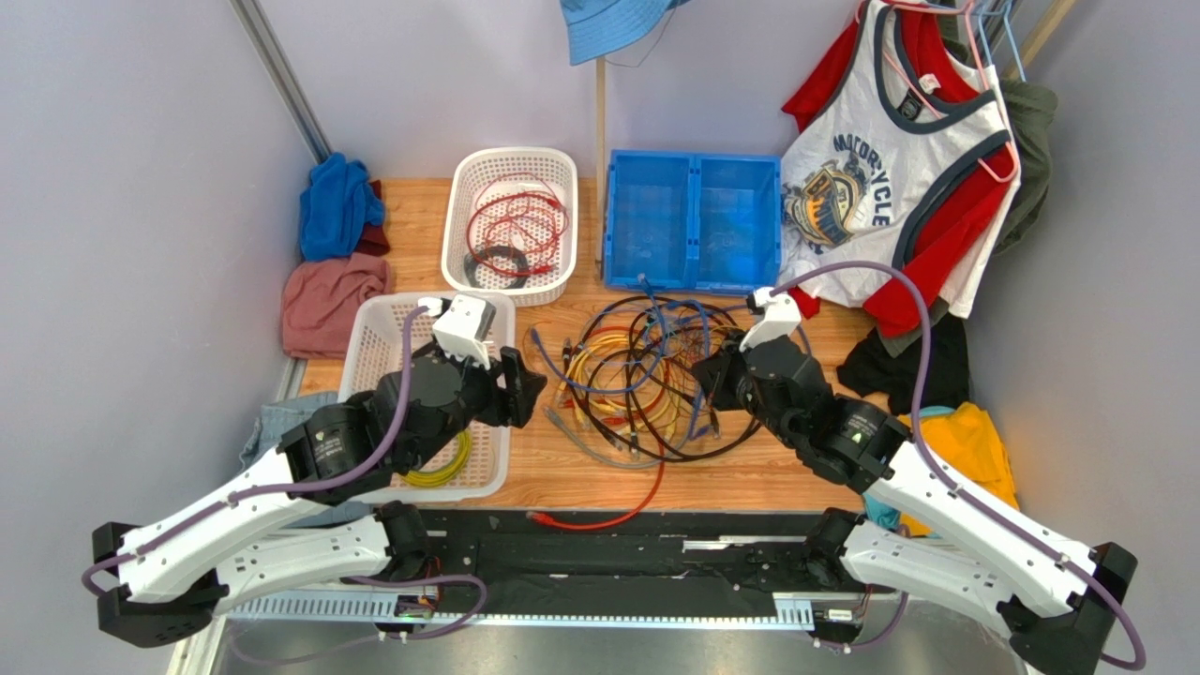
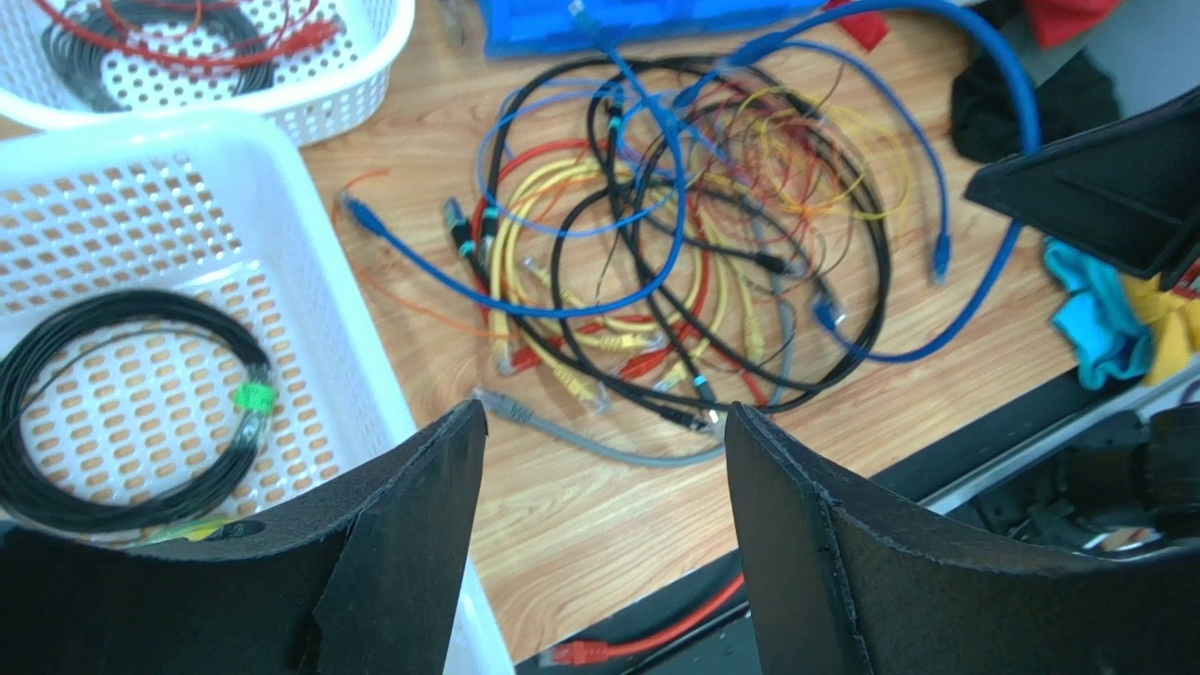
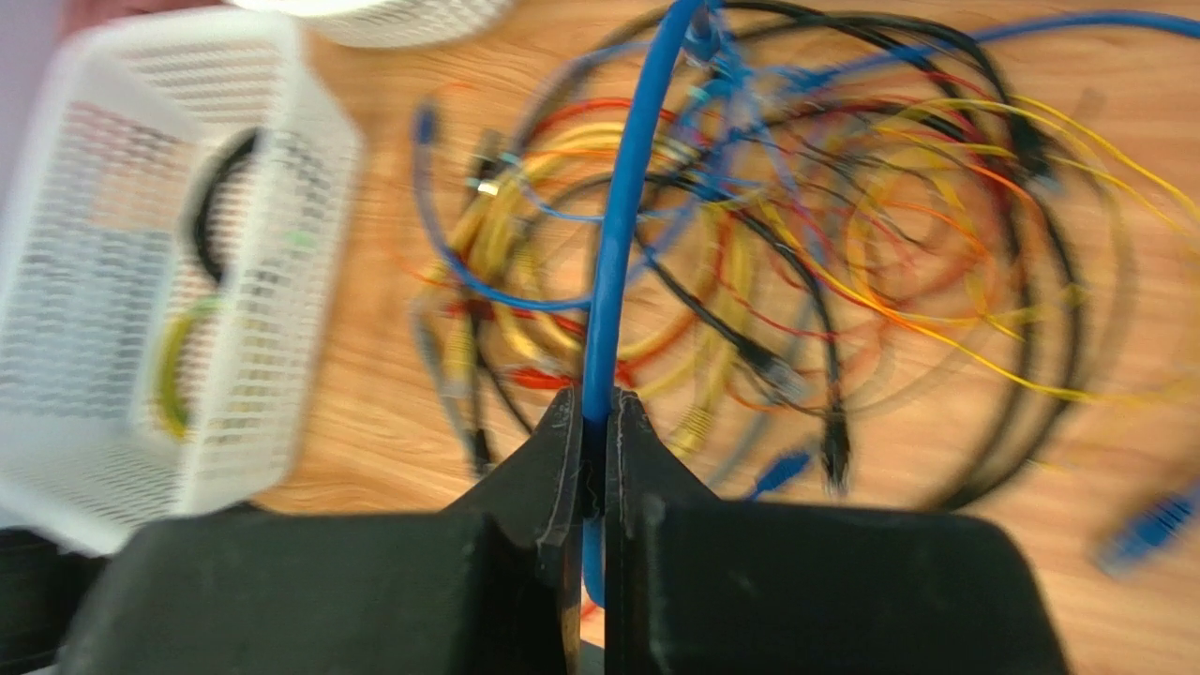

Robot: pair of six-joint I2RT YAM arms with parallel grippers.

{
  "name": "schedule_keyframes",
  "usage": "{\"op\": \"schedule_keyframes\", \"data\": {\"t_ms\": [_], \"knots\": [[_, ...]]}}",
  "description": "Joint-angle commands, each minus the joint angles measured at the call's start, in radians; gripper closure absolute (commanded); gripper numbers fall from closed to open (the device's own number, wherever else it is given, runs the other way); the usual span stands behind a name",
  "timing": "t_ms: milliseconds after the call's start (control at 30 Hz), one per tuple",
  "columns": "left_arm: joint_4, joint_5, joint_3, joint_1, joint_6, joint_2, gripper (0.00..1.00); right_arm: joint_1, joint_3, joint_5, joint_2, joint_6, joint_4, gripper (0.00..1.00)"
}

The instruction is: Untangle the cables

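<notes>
**Right fingers pinched on a blue cable, left fingers spread beside the near basket**

Your right fingers (image 3: 571, 443) are pressed together on a blue cable (image 3: 620, 253), which rises from the pinch into the heap. That wrist view is blurred, so you cannot follow the strand once it enters the tangle. Your left fingers (image 2: 423, 521) stand spread with nothing between them, over the bench (image 1: 564, 478) just beside the right rim of the near white basket (image 1: 369, 331).

The cables (image 1: 648, 373) lie as one knotted heap in the middle of the wooden bench, between your two arms. Black, blue, yellow, red and orange loops cross one another, with a grey one on the near side. A red cable (image 1: 620, 513) trails over the bench's near edge onto the black rail.

You have a strip of bare wood on the near side of the heap and a narrow gap between the heap and the near basket. At the back the heap almost reaches the blue crate (image 1: 620, 211). The far white basket (image 1: 472, 183) beside the crate holds red and black cords.

The near basket holds a coiled black cable (image 2: 127, 408) with a green tie, and a yellow one largely hidden under your left arm. Clothes crowd the edges: a blue cloth (image 1: 335, 204) and a pink cloth (image 1: 324, 303) at the far left, a hanging tank top (image 1: 873, 169) at the far right, and a yellow cloth (image 1: 972, 436) partly behind your right arm. Grey walls close in the left, back and right.
</notes>
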Motion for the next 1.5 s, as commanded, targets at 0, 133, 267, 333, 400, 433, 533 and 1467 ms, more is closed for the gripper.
{"op": "schedule_keyframes", "data": {"t_ms": [0, 133, 267, 333, 400, 433, 533, 1467], "knots": [[-0.014, -0.027, -0.018, -0.001, -0.022, 0.012, 0.29, -0.003, 0.030, 0.191, 0.005, -0.010, -0.160, 1.00], [0.002, -0.014, -0.021, -0.001, -0.028, 0.032, 0.30, -0.003, 0.055, 0.211, 0.013, -0.022, -0.168, 1.00], [0.014, 0.004, -0.039, -0.001, -0.047, 0.031, 0.30, -0.003, 0.052, 0.201, 0.028, -0.025, -0.145, 1.00], [0.016, 0.012, -0.056, -0.001, -0.056, 0.027, 0.30, -0.001, 0.066, 0.211, 0.062, -0.028, -0.146, 1.00], [0.016, 0.015, -0.072, -0.001, -0.067, 0.017, 0.30, -0.004, 0.110, 0.227, 0.075, -0.041, -0.129, 1.00], [0.017, 0.013, -0.078, -0.001, -0.071, 0.014, 0.30, -0.003, 0.132, 0.243, 0.074, -0.073, -0.108, 1.00], [0.020, 0.015, -0.093, -0.001, -0.076, -0.002, 0.30, -0.009, 0.257, 0.280, 0.110, -0.161, -0.036, 1.00], [0.022, 0.013, -0.145, -0.001, -0.079, -0.040, 0.31, -0.512, 1.028, 0.068, 1.034, -0.282, 0.038, 1.00]]}}
